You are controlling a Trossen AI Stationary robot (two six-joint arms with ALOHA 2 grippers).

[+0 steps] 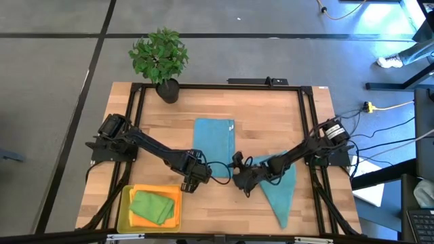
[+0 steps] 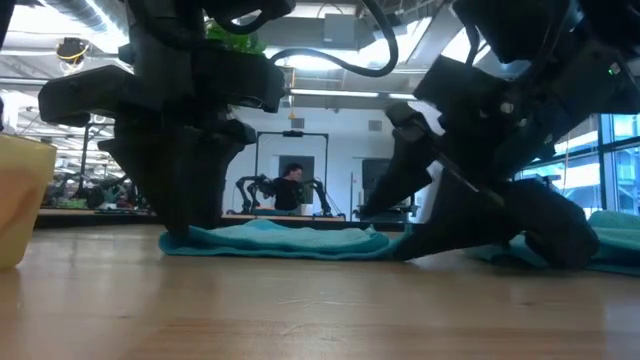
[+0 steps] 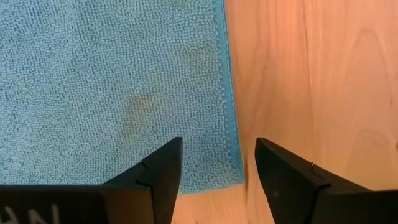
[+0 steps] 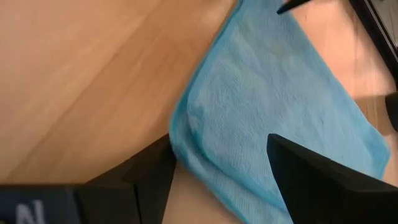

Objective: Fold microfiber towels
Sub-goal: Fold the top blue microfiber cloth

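High view: I've got a folded teal towel (image 1: 213,141) flat mid-bench, and my left gripper (image 1: 194,177) sits low at its near corner, jaws spread and holding nothing. My right gripper (image 1: 244,183), jaws spread too, straddles the right-hand edge of the same towel (image 1: 281,190). Green towel (image 1: 152,207) sits in the yellow tray (image 1: 125,203).

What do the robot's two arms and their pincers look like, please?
Both arms are dark, slim and jointed, with black cables looping between them. The left pincer and right pincer each end in two matte black, wedge-shaped fingers. White lettering marks the housing behind each.
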